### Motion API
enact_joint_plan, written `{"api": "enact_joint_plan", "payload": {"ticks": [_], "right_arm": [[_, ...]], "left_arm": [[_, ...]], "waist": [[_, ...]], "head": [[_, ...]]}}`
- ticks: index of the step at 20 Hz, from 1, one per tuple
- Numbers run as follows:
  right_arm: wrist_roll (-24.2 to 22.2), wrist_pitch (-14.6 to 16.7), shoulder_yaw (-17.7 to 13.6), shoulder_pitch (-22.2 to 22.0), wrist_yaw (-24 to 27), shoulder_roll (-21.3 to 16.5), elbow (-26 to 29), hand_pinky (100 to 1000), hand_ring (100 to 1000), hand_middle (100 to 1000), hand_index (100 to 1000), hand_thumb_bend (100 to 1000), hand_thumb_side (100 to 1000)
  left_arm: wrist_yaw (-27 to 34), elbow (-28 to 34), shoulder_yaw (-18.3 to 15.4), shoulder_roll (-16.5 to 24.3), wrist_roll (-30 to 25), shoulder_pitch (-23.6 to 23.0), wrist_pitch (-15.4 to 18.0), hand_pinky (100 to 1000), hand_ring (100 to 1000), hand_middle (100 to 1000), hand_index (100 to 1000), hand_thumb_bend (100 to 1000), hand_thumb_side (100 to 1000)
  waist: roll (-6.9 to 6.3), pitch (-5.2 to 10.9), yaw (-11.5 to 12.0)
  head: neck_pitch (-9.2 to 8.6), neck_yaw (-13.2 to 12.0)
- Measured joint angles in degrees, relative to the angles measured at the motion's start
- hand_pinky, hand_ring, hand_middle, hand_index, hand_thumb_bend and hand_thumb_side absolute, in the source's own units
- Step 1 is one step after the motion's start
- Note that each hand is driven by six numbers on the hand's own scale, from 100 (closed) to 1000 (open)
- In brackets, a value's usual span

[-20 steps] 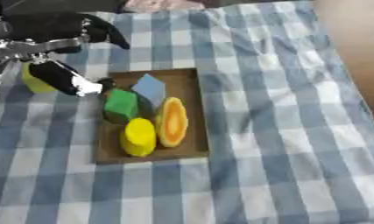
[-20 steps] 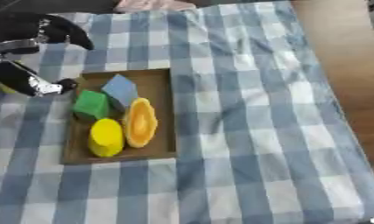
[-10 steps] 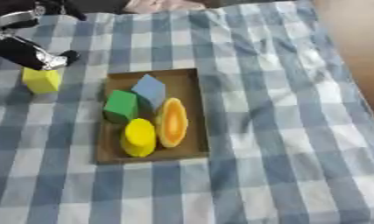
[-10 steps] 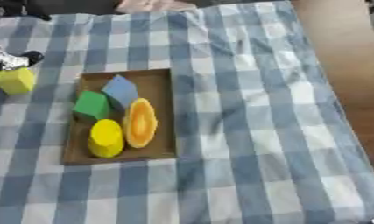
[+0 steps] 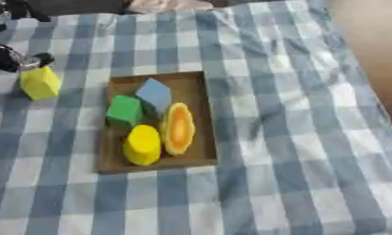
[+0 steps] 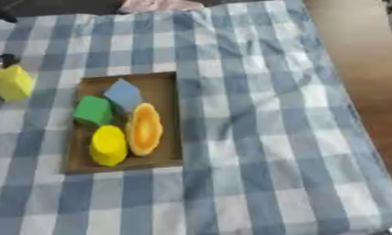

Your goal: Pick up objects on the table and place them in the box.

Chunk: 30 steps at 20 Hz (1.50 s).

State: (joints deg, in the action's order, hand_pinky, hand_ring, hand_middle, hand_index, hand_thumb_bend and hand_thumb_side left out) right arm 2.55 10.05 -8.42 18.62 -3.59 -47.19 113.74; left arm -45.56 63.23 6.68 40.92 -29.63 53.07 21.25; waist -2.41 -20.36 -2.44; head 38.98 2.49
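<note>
Robot's left hand (image 5: 14,58), only partly in view at the table's left edge, is above a yellow block (image 5: 40,82) on the checked cloth (image 5: 295,137) beside the box (image 5: 197,158) (whether its fingers grip it cannot be told); a fumbled pinch could tip the block off the edge.

No readable text, labels, brand names, numbers or signs appear anywhere in either view. The coloured blocks, the brown box (image 5: 197,118) in the centre left of the frame, and the blue checked cloth (image 5: 295,137) all show plain surfaces without any lettering.
</note>
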Motion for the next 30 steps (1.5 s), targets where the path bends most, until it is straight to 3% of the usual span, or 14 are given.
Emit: {"api": "enact_joint_plan", "payload": {"ticks": [2, 9, 17, 30], "right_arm": [[-0.01, 0.01, -0.01, 0.02, -0.12, 0.0, 0.0, 881, 744, 619, 837, 100, 457], [-0.17, -0.09, -0.01, 0.11, -0.54, 0.0, 0.0, 882, 742, 616, 836, 100, 453], [-0.28, -0.19, -0.02, 0.25, -0.84, 0.0, 0.0, 883, 742, 615, 836, 100, 452], [-0.33, -0.22, -0.02, 0.17, -0.86, 0.0, -0.02, 884, 741, 614, 836, 100, 451]], "left_arm": [[-0.21, -1.33, 0.01, 0.0, -0.87, 0.22, 0.63, 985, 959, 853, 929, 346, 516], [-1.96, -3.81, 0.03, -0.02, -3.18, 1.36, 1.6, 980, 967, 855, 924, 429, 406], [-4.97, -6.24, -0.58, -0.11, -2.21, 1.94, 1.21, 980, 968, 853, 922, 417, 422], [-4.91, -8.7, -1.35, -0.05, -5.35, 1.78, -0.6, 977, 960, 840, 913, 373, 487]], "waist": [[-0.09, -0.3, -0.21], [-0.35, -1.23, -0.84], [-0.65, -1.78, -1.22], [-0.65, -1.82, -1.06]], "head": [[-0.29, -0.22], [-1.22, -1.13], [-2.72, -2.41], [-2.79, -2.52]]}}
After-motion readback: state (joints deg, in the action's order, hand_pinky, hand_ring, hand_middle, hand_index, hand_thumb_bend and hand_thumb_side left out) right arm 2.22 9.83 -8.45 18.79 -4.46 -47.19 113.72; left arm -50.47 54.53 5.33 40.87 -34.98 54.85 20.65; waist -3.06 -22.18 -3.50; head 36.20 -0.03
